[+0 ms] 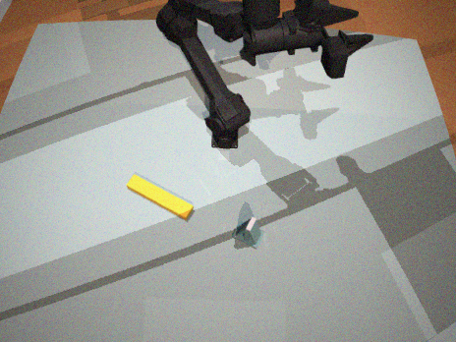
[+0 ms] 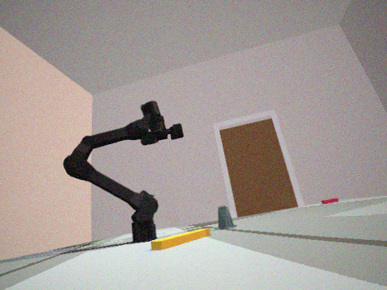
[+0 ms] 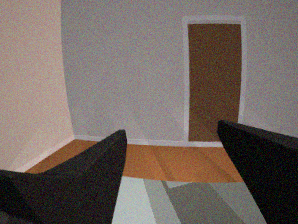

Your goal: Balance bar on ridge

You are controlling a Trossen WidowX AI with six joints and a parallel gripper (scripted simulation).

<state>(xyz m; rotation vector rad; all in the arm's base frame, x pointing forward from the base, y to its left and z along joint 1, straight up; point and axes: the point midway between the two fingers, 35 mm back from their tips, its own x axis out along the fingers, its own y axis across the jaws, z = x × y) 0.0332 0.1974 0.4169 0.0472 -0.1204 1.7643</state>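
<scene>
The yellow bar (image 1: 159,197) (image 2: 180,240) lies flat on the table, apart from the ridge. The ridge (image 1: 253,236) (image 2: 225,218) is a small grey-teal wedge standing on the table, with a narrow pale top edge in the top view; nothing rests on it. My gripper (image 1: 365,26) (image 3: 172,131) is open, with nothing between its fingers. It is raised high above the table, well away from the bar and the ridge. Neither bar nor ridge shows in the wrist view.
A small red block (image 2: 329,201) lies far off at the right in the exterior view. The arm's base (image 1: 224,138) (image 2: 143,231) stands on the table near the bar and the ridge. Shadow bands cross the table.
</scene>
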